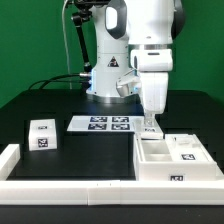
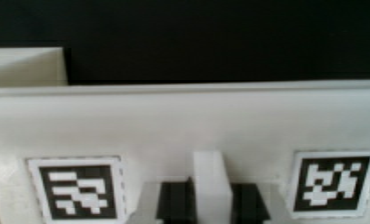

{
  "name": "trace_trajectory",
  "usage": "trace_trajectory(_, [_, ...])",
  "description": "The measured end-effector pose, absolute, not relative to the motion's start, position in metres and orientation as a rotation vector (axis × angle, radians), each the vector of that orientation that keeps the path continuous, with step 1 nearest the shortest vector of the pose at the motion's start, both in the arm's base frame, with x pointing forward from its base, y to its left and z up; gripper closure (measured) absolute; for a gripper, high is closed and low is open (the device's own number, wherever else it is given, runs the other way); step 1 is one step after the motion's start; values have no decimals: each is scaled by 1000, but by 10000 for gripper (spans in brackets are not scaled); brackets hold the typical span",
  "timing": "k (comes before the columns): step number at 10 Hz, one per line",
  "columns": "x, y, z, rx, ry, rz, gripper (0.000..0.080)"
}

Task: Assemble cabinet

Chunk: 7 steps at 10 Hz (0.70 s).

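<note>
The cabinet (image 1: 160, 170) is a large white box with inner compartments, lying at the exterior view's right near the front. It carries small black-and-white tags (image 1: 186, 155). My gripper (image 1: 150, 126) stands upright over the cabinet's far left corner, fingertips down at its wall. In the wrist view the two dark fingers (image 2: 173, 205) sit on either side of a thin white rib of the cabinet (image 2: 182, 120). They look closed against it, with a tag (image 2: 79, 188) on each side. My gripper (image 2: 208, 205) is shut on that rib.
A small white drawer block (image 1: 42, 135) with a tag lies at the exterior view's left. The marker board (image 1: 103, 124) lies in the middle before the robot base. A low white border rail (image 1: 70, 185) runs along the front and left.
</note>
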<state>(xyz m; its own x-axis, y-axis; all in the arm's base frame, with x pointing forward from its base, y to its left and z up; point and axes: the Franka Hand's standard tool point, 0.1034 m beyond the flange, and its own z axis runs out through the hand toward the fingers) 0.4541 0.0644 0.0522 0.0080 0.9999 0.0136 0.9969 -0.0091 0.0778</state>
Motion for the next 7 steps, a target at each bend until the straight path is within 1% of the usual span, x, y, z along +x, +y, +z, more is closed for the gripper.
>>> trace_trajectory(7, [457, 64, 52, 2202, 2182, 73, 729])
